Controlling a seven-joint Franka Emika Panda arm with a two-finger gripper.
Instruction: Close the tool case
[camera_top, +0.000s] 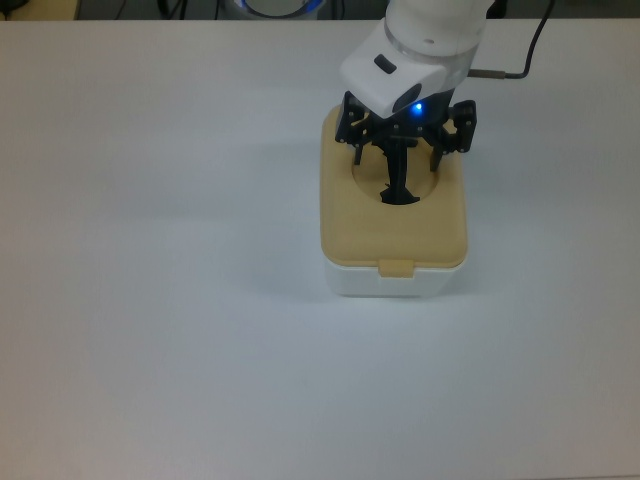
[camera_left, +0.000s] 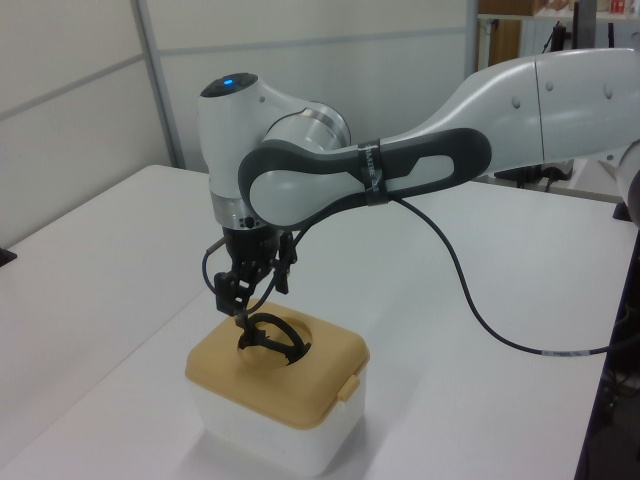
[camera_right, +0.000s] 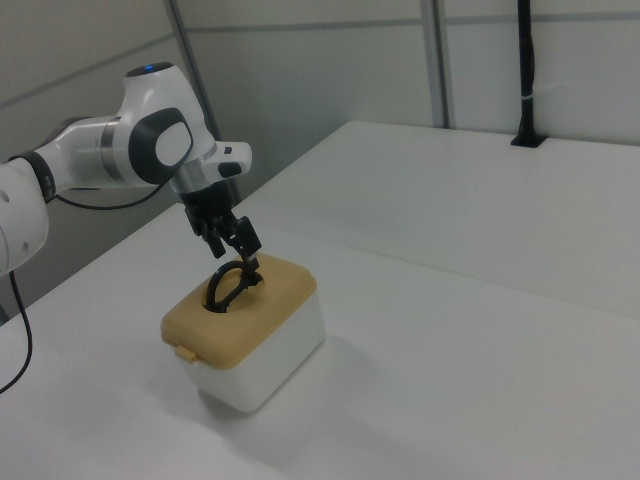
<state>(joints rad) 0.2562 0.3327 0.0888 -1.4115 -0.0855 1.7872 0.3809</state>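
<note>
on the white table (camera_top: 150, 300) the tool case (camera_top: 395, 255) sits with its tan lid (camera_top: 390, 225) lying flat on the white tub (camera_left: 270, 440). above the lid's round recess, the gripper (camera_top: 405, 150) hangs with its fingers spread apart, holding nothing, straddling the upright black handle (camera_top: 400, 185) from just above.

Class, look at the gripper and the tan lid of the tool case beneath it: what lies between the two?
Only the black handle, standing up from the lid's round recess, below the open gripper. The left view shows this best.
</note>
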